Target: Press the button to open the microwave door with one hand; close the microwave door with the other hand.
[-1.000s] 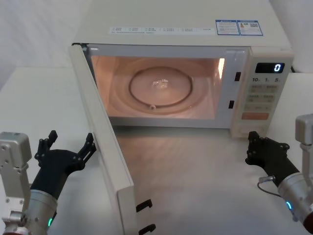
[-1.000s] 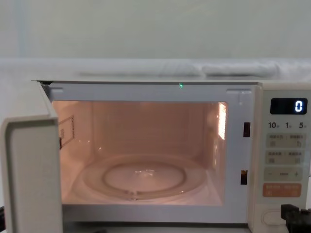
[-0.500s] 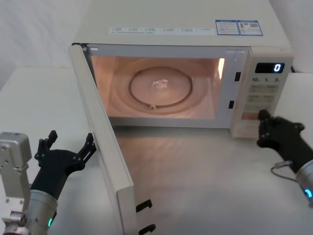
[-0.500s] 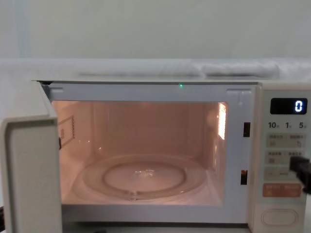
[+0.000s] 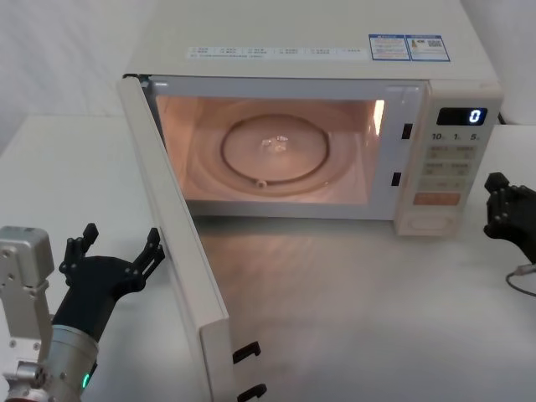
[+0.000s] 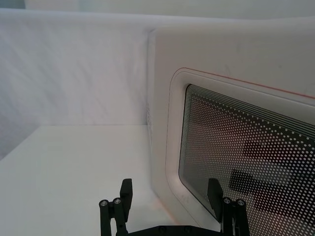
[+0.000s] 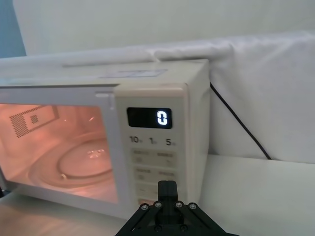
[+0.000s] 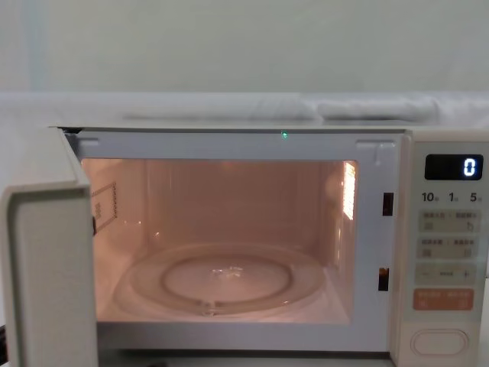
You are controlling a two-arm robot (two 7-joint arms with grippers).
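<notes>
The left claw [image 5: 113, 251] hangs low at the robot's left, just outside the swung-open microwave door [image 5: 176, 251]. Its black fingers [image 5: 152, 248] are spread wide apart and hold nothing. From the left wrist camera, the two fingertips [image 6: 214, 191] frame the outer face of the door [image 6: 236, 147], with its dark dotted window and thin orange outline close ahead of them. Whether a fingertip touches the door cannot be told.

The right claw [image 5: 508, 211] sits at the far right edge of the head view, beside the microwave's control panel and apart from it. Seen from its own wrist camera, the right claw [image 7: 167, 189] has its fingers drawn together into a single black tip, gripping nothing, pointing toward the lower part of the panel.

The microwave [image 5: 335, 50] is a cream box standing on the white desk [image 5: 377, 318]. Its door is hinged on the left and stands open toward the robot, roughly square to the front. The cavity glows orange-pink, with a round glass turntable [image 8: 229, 279] on its floor. On the panel at the right, a black display [image 8: 454, 167] reads "0". Below it are rows of small beige keys, then an orange key, and at the bottom the large cream oval button [image 8: 439, 342], with nothing touching it.
</notes>
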